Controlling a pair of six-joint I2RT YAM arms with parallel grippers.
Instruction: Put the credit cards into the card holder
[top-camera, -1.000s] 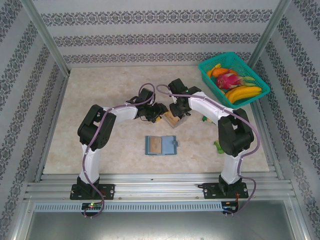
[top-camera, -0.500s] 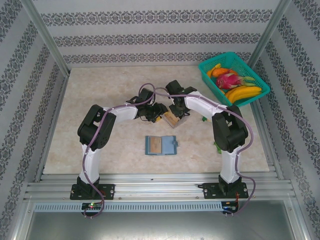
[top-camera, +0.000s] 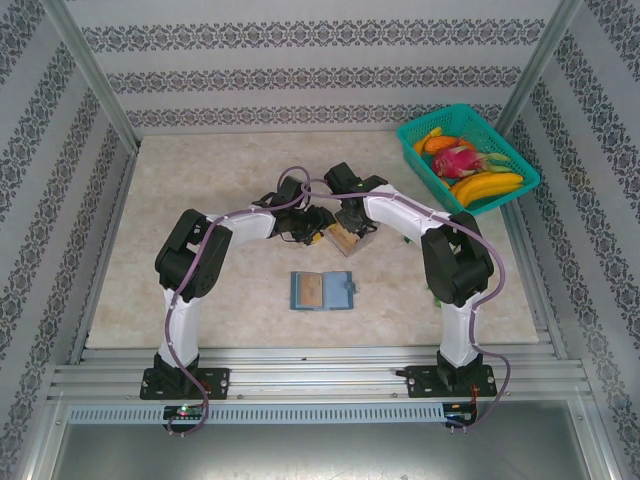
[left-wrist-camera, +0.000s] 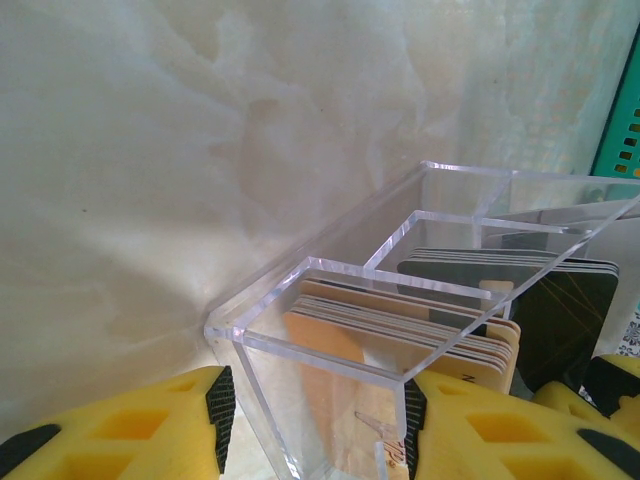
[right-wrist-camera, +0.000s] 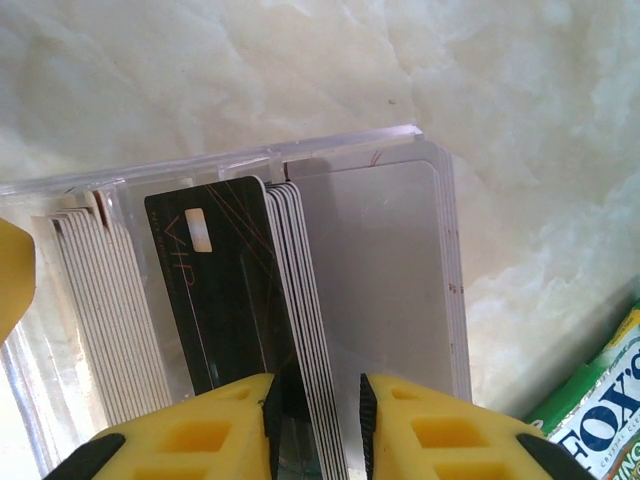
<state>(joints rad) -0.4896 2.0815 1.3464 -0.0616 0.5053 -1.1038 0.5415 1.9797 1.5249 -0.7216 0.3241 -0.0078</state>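
Marble-look surface (top-camera: 200, 200). Step: card pickup. Left tool (left-wrist-camera: 315, 430) clamps clear tray (left-wrist-camera: 330, 270). Right tool (right-wrist-camera: 315, 420) narrow, straddling black-fronted credit cards (right-wrist-camera: 390, 280) in tray, not yet pinching. Card holder (top-camera: 323, 290) open, base-side of tray. Next you pinch, lift straight.

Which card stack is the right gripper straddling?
The black-fronted middle stack: its edges lie inside the right gripper; the tan stack and whitish stack flank it.
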